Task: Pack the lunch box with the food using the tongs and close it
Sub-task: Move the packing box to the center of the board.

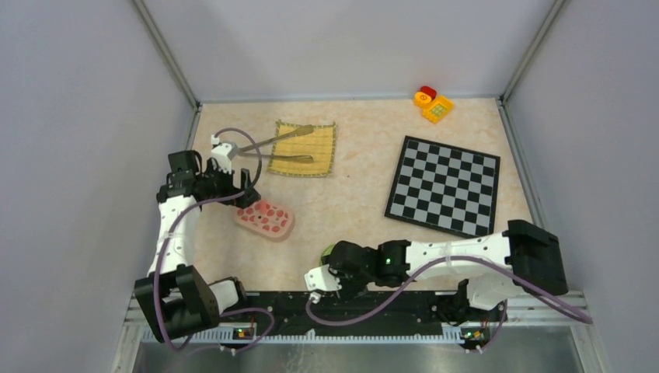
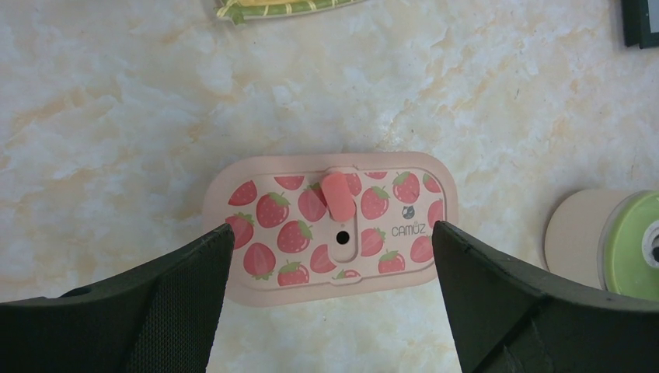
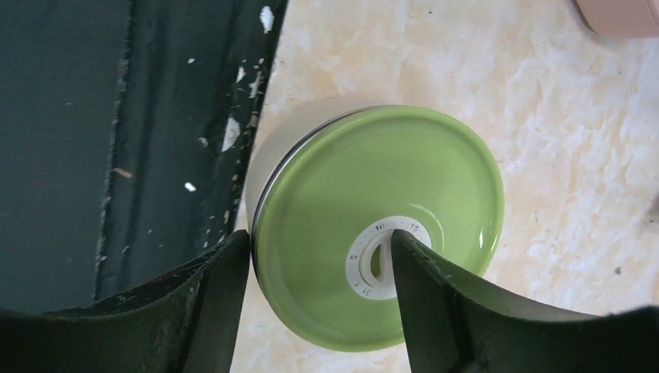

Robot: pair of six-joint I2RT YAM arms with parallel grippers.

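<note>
Marbled beige table (image 1: 357, 155) between grey walls, top view: your tongs (image 1: 276, 140) lie on the yellow mat (image 1: 322, 144) at the back left, and the left gripper (image 1: 249, 190) hangs over the lidded pink strawberry lunch box (image 1: 266, 220). The right gripper (image 1: 339, 263) sits at the near edge by a green-lidded container (image 1: 329, 252). Left wrist: your jaws are wide apart, with the lunch box flat on the table below between them. Right wrist: jaws partly apart over the green lid, one finger at its rim and one over its centre knob; you can't tell contact.

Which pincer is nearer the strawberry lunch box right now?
Left. The left pincer hangs open directly over the strawberry lunch box, a finger on either side. The right pincer is apart from it, at the green-lidded jar near the front edge.
</note>
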